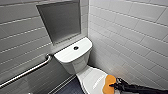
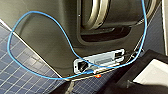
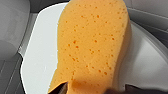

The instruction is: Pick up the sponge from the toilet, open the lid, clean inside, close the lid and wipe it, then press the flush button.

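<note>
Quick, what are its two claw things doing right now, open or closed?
Left gripper: cannot be told.
Right gripper: at the orange sponge; whether it is open or closed cannot be told.

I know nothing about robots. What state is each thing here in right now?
toilet lid: closed, down over the bowl.
sponge: lying flat on the closed lid.
flush button: untouched, with nothing on or near it.
right gripper: at the sponge's edge; whether it is open or shut cannot be told.
</note>
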